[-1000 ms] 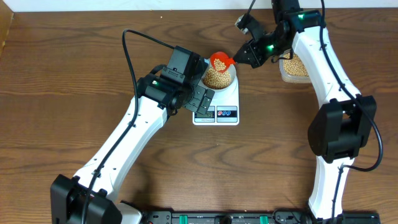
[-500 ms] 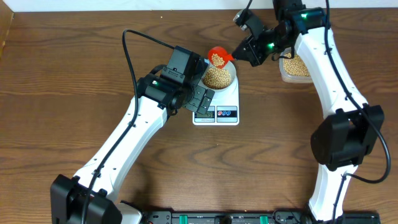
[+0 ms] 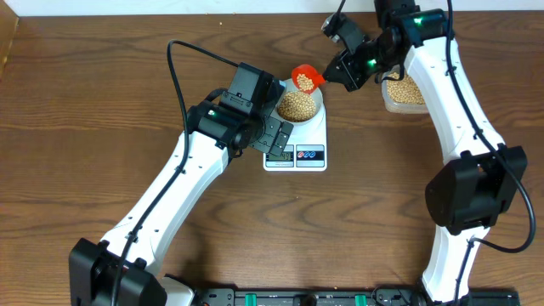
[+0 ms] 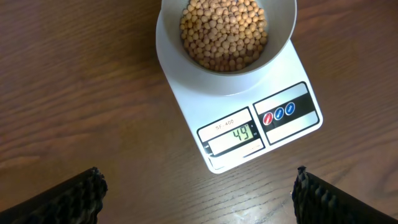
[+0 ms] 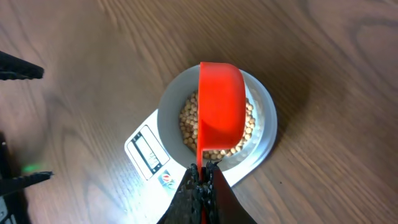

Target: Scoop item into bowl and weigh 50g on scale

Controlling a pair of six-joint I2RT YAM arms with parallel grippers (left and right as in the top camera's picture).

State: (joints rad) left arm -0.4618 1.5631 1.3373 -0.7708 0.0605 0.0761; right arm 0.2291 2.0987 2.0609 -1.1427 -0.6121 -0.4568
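Note:
The pale bowl sits on the white scale and is full of tan beans. The scale reads 49 in the left wrist view. My right gripper is shut on the handle of a red scoop, held above the bowl's far rim with a few beans in it. In the right wrist view the scoop hangs over the bowl and hides part of the beans. My left gripper is open and empty, just left of the scale, over bare table.
A clear plastic tub of beans stands at the back right, partly under my right arm. The left arm crosses the table's left half. A light wall edge runs along the back.
The red scoop rose a little, still above the bowl's far rim, and turned level, moving slightly right. The left arm has not moved.

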